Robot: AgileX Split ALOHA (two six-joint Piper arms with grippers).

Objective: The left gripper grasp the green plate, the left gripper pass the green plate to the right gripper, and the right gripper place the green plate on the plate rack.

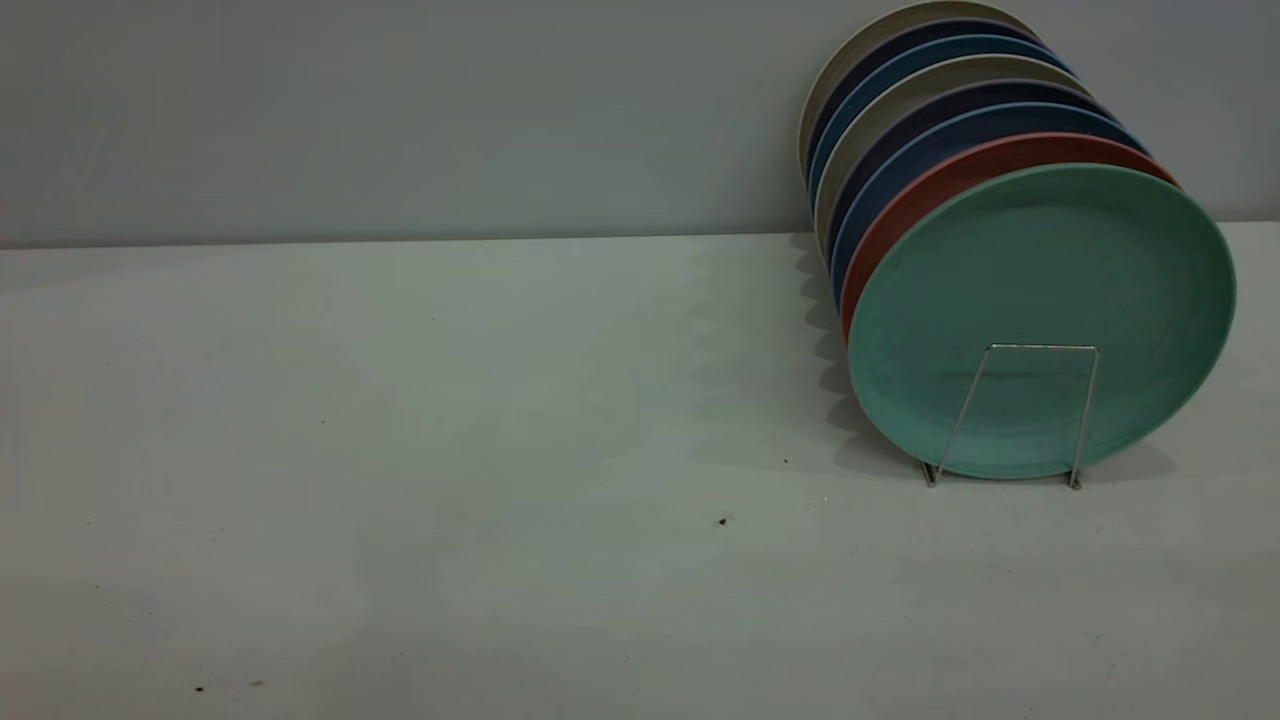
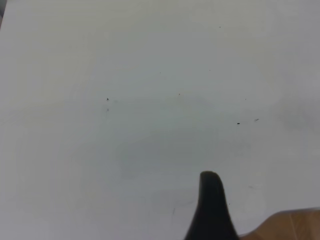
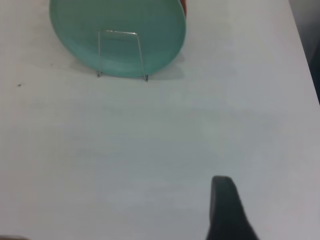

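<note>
Right claw (image 3: pixel 227 210) apart from green plate (image 1: pixel 1040 320), apparently upright in plate rack (image 1: pixel 1035 410)

A pale grey wall (image 1: pixel 400 110) stands behind a white, lightly speckled table (image 1: pixel 400 480)

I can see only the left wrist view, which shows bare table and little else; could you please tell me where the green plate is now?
Observer: The green plate stands on edge in the wire rack, at the front of a row of plates, at the exterior view's right.
Operator: Thank you. Is the right gripper near it?
Observer: No. The right wrist view shows the right gripper over bare table, well apart from the plate, and the exterior view shows neither arm.
</note>
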